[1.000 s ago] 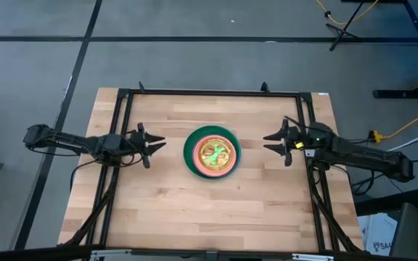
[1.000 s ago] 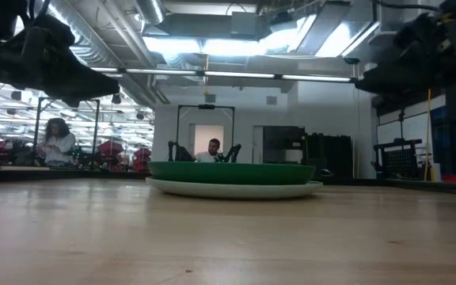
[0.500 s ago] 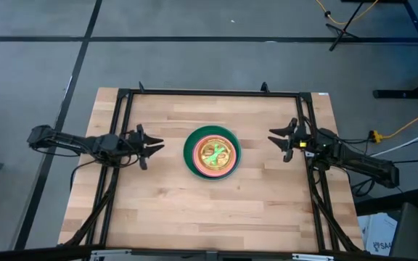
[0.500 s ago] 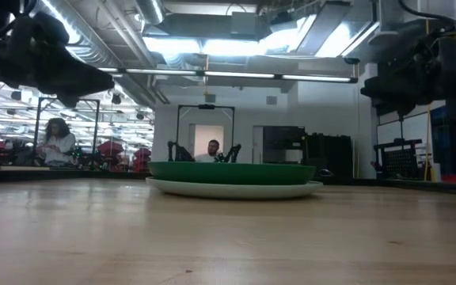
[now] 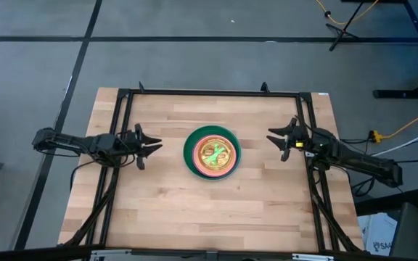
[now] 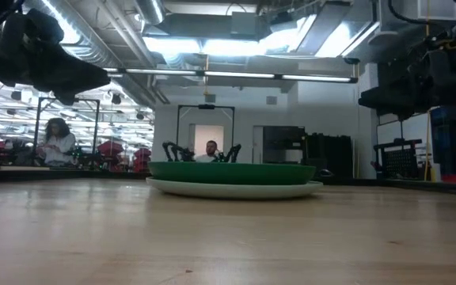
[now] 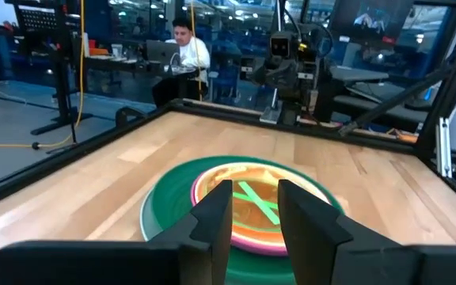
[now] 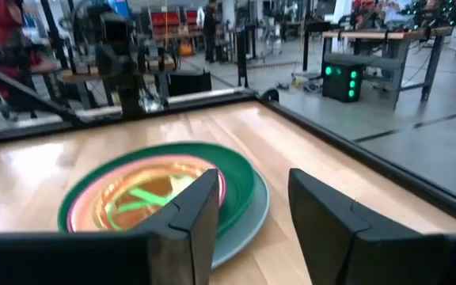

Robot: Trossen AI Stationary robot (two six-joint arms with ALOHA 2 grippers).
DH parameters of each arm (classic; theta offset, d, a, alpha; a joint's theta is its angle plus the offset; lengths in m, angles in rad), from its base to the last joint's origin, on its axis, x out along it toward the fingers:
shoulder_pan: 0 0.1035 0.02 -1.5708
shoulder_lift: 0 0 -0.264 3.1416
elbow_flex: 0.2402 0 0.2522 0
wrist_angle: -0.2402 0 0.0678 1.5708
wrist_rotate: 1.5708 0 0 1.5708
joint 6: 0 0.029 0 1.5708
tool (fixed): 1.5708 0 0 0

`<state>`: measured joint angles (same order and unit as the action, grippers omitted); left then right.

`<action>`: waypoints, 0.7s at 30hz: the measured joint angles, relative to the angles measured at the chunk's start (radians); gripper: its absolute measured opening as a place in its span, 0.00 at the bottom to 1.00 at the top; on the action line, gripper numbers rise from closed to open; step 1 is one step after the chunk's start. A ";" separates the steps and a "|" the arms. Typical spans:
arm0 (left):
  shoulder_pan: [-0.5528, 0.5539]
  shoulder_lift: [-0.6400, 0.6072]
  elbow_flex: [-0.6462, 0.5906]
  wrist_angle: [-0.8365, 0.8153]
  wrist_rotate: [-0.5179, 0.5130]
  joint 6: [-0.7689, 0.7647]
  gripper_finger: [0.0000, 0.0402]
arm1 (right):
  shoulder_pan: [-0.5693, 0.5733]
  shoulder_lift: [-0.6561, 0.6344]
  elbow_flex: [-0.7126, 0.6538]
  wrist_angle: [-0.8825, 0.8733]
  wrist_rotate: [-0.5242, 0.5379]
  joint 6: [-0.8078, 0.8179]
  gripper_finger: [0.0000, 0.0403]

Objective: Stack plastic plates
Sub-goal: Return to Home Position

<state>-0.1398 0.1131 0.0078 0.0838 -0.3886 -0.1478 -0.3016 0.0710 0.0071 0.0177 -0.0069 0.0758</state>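
I see the stack of plates [image 5: 210,152] at the middle of the wooden table [image 5: 209,210], inside the black frame [image 5: 209,93] that rims the top. The left gripper [image 5: 151,146] hangs at the left of the frame and the right gripper [image 5: 276,143] at the right. Both point inward at the stack and sit well apart from it, with bare wood between. Each pincer stands apart and holds nothing. In the left wrist view the fingers [image 7: 216,212] frame the plates through their gap, and the right wrist fingers [image 8: 184,214] do likewise.

From above, the dark green plate [image 5: 188,152] shows as the outer ring, with magenta and orange rings inside it and a lime green X-shaped piece [image 5: 213,154] on top. The low view hides all of that. There I get only the green rim on a pale plate beneath, and dark arm shapes in both upper corners. The right wrist view shows the light blue plate [image 8: 253,222] peeking out under the green one.

Beyond the table, a seated person [image 7: 182,39] shows at the upper left of the left wrist view. A yellow cable [image 5: 405,123] runs along the floor at the right of the high view.
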 joint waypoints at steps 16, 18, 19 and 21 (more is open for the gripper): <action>0.000 -0.111 0.001 -0.021 0.015 0.072 0.00 | 0.000 -0.012 0.000 0.081 -0.037 -0.031 0.06; 0.000 -0.111 0.001 -0.024 0.033 0.072 0.01 | 0.000 -0.038 0.000 0.083 -0.028 -0.028 0.06; 0.000 -0.111 0.001 -0.023 0.036 0.067 0.01 | 0.000 -0.052 0.000 0.083 -0.028 -0.025 0.05; 0.000 -0.111 0.001 -0.024 0.035 0.049 0.01 | 0.000 -0.070 0.000 0.082 -0.029 -0.025 0.03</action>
<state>-0.1402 0.0017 0.0086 0.0601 -0.3531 -0.0983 -0.3012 0.0007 0.0071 0.1001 -0.0360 0.0507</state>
